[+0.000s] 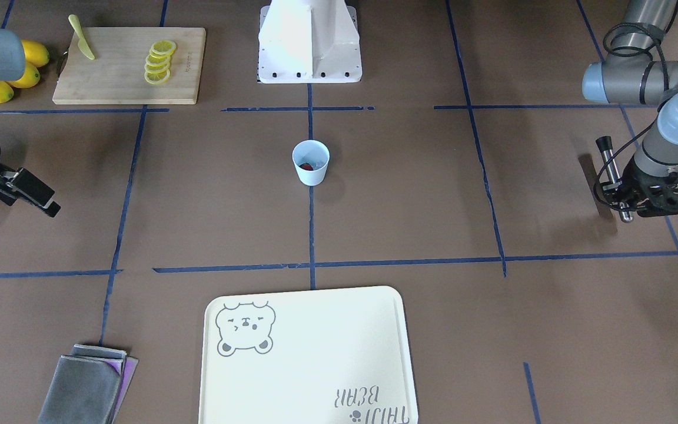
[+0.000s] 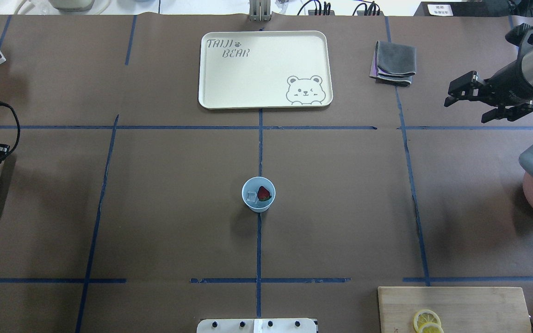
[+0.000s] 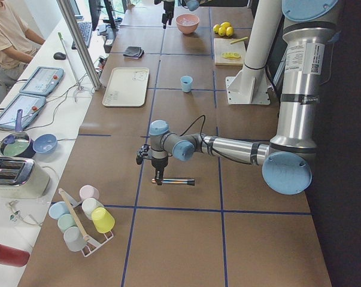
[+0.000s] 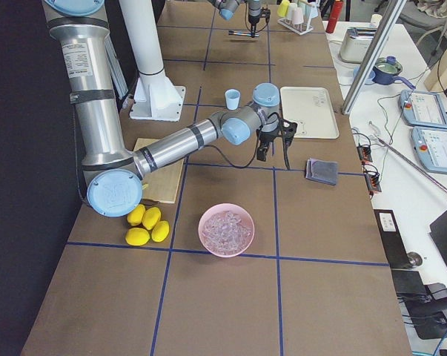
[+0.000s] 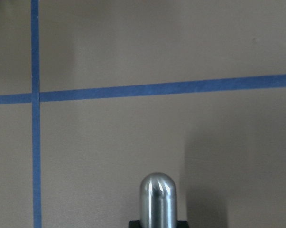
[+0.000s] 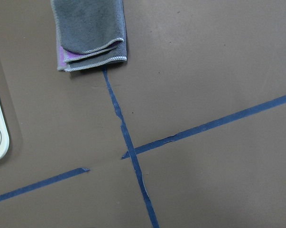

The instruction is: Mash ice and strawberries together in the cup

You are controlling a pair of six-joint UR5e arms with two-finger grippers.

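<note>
Two UR5e arms are spread toward opposite ends of the brown paper-covered bench [image 2: 178, 194].

Left arm [image 3: 228, 146]: the forearm is stretched low and nearly level over the bench, with the wrist bent so that the left pincer [image 3: 157, 176] points straight down. Its fingers are clamped on a silver metal rod with a black cap [image 1: 611, 168], gripped near the rounded silver end. The rod lies roughly level and clear of the bench, its shadow falling apart from it. The black cap points back toward the robot's base.

Right arm [image 4: 179, 144]: the forearm is extended outward and the wrist turned downward. The right pincer [image 2: 464, 111] hangs above the bench with its fingers spread apart and nothing between them.

Small pale-blue tapered cup [image 2: 258, 207]: upright on the bench, between the two pincers and well apart from each. Inside it, side by side, sit one dark-red strawberry [image 2: 263, 193] and a translucent chunk of ice [image 2: 251, 197]. The berry is on the side nearer the right pincer.

Folded grey cloth [image 6: 88, 28]: beyond the right pincer, farther from the robot.

Pink bowl of clear ice chunks [image 4: 224, 252]: behind the right pincer, nearer the robot's base.

Cream rectangular tray with a bear drawing [image 2: 257, 78]: beyond the cup, well apart from both pincers.
</note>
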